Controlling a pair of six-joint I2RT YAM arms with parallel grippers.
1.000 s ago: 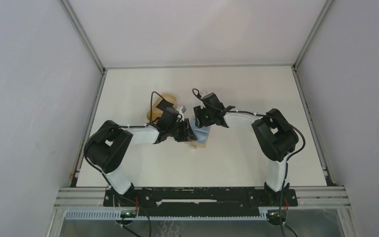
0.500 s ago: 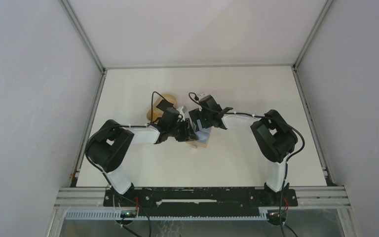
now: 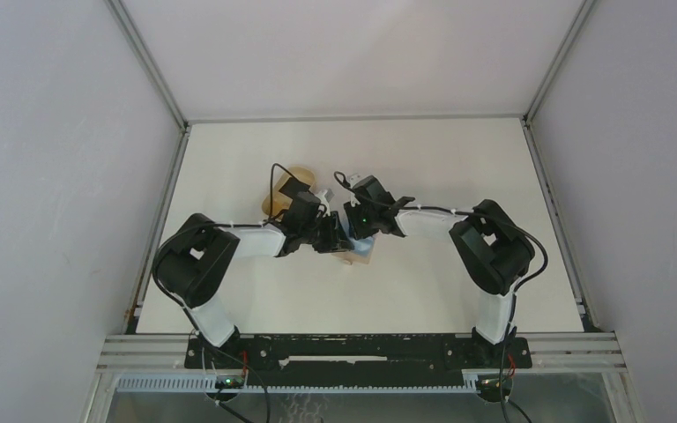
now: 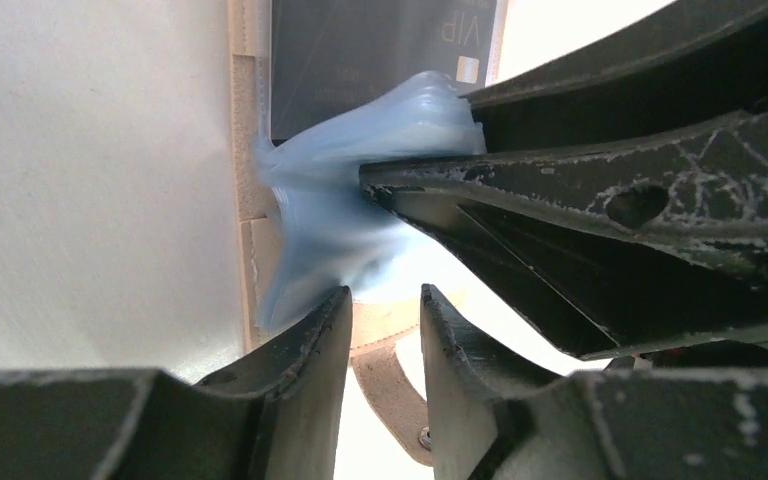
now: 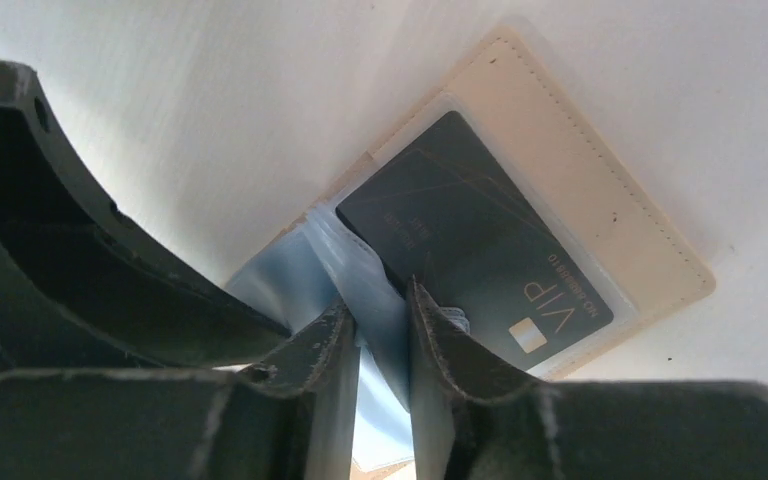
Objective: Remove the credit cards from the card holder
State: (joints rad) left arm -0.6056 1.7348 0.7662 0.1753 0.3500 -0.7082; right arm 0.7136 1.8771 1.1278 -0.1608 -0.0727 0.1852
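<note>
scene: two arms meet at the middle of one white table (image 3: 441, 159), their wrists close together.
card holder (image 5: 580, 170): one, tan with a stitched edge, lying flat on the table under both wrists.
plastic sleeve or sleeves (image 4: 340, 200): light blue, bent and bunched, sticking out of the holder's side. the number cannot be told, as it all blurs into a single wad.
dark card (image 5: 460, 240): one, marked "vip", sitting in the holder's clear pocket.
left gripper (image 4: 385, 330): fingers a little apart over the holder's tan edge, with the snap tab (image 4: 405, 400) just below.
right gripper (image 5: 372, 340): fingers clenched on the light blue plastic, right beside the dark card.
tan rounded object (image 3: 272, 206): one, beyond the left arm, partly hidden.
</note>
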